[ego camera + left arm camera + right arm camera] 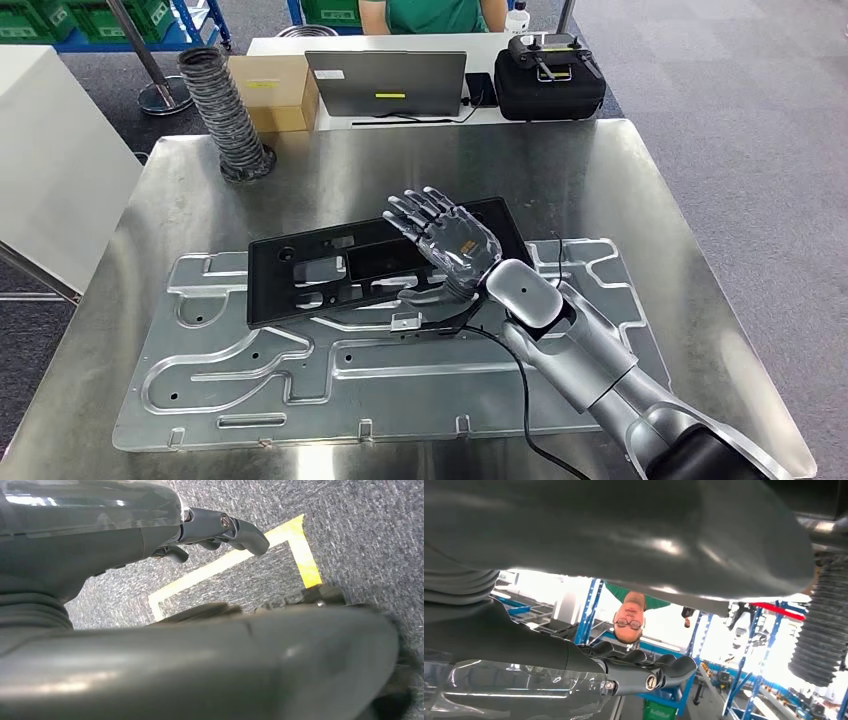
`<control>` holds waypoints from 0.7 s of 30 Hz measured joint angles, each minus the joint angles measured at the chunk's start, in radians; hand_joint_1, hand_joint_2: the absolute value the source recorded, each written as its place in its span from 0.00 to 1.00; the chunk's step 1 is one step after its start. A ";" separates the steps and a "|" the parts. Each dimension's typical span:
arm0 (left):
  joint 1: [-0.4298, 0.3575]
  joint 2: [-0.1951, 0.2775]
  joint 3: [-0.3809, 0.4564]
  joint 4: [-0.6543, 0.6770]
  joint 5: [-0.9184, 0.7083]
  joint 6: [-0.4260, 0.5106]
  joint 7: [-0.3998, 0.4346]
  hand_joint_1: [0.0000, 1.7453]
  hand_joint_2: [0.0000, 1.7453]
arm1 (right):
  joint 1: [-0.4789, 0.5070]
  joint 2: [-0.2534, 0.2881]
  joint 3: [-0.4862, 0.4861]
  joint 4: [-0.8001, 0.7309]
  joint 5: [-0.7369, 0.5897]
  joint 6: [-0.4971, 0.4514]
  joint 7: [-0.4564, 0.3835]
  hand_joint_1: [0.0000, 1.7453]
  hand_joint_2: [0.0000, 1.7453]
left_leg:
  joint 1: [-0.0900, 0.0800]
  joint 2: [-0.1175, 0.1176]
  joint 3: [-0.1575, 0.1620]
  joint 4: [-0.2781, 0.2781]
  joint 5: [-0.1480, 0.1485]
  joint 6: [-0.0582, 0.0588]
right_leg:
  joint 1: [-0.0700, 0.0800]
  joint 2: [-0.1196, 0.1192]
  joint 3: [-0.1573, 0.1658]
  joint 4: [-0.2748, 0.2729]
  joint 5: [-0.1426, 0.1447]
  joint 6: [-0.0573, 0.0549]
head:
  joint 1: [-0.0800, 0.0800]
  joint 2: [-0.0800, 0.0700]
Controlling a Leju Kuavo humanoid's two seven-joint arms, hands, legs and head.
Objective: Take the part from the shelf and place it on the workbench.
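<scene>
Two large flat things lay on the workbench (620, 170): a silver stamped metal plate (300, 390) and, on top of it, the black part (300, 290), which rested a little askew with its far edge beyond the plate. The part seemed already placed, so the main risk was in the withdrawal. The right hand (445, 245) was above the near right end of the part, palm turned down and fingers spread, holding nothing. If it pulled back low, the thumb or wrist could catch the part's edge and drag it over the smooth plate. The black cable (520, 380) along the right arm hung close to the plate and could also hook a raised tab.

Whether the thumb touched the part, I could not tell; the hand covered that corner. The left hand (220, 532) hung over grey carpet with yellow floor tape (225, 565), its fingers partly curled, nothing visible in them; its exact opening was hard to judge. A person in a green shirt (425, 12) sat behind the laptop (385, 85), cut off by the frame.
</scene>
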 joint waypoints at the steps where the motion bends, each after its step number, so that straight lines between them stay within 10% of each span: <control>1: 0.001 0.000 0.000 0.000 0.000 0.000 0.000 0.00 0.00 | 0.001 0.001 0.001 0.003 0.000 0.000 -0.001 0.00 0.00 | 0.000 0.000 -0.020 0.039 -0.008 -0.002 | 0.001 0.000 0.000 0.001 0.000 0.000 | 0.000 0.000; 6: 0.003 0.001 0.001 0.000 0.000 -0.002 0.000 0.00 0.00 | -0.001 0.006 0.001 0.015 0.000 -0.002 -0.003 0.00 0.00 | 0.002 0.001 0.092 -0.195 0.116 0.008 | 0.004 0.002 0.000 0.014 -0.009 0.010 | 0.000 0.000; 11: 0.004 0.000 0.002 0.000 -0.003 -0.005 0.000 0.00 0.00 | -0.001 0.006 0.000 0.020 -0.001 -0.007 -0.004 0.00 0.00 | -0.001 -0.002 0.107 -0.237 0.126 0.038 | 0.002 0.003 -0.009 0.031 -0.022 0.036 | 0.000 0.000; 15: 0.002 0.000 0.002 0.000 -0.003 -0.006 -0.001 0.00 0.00 | 0.005 0.006 0.000 0.027 0.000 -0.010 -0.003 0.00 0.00 | 0.001 0.000 0.105 -0.241 0.130 0.049 | -0.003 0.002 -0.110 0.248 -0.133 0.055 | 0.000 0.000; 17: 0.003 0.000 0.002 0.000 -0.004 -0.007 -0.001 0.00 0.00 | 0.012 0.006 0.000 0.031 0.000 -0.010 -0.003 0.00 0.00 | 0.001 0.000 0.104 -0.239 0.130 0.050 | -0.005 0.002 -0.138 0.304 -0.136 0.056 | 0.000 0.000; 21: 0.002 -0.002 0.002 0.000 -0.007 -0.010 -0.001 0.00 0.00 | 0.007 0.006 -0.002 0.033 0.000 -0.011 -0.002 0.00 0.00 | -0.002 -0.003 0.105 -0.237 0.128 0.045 | 0.001 0.002 -0.025 0.069 -0.022 0.035 | 0.000 0.000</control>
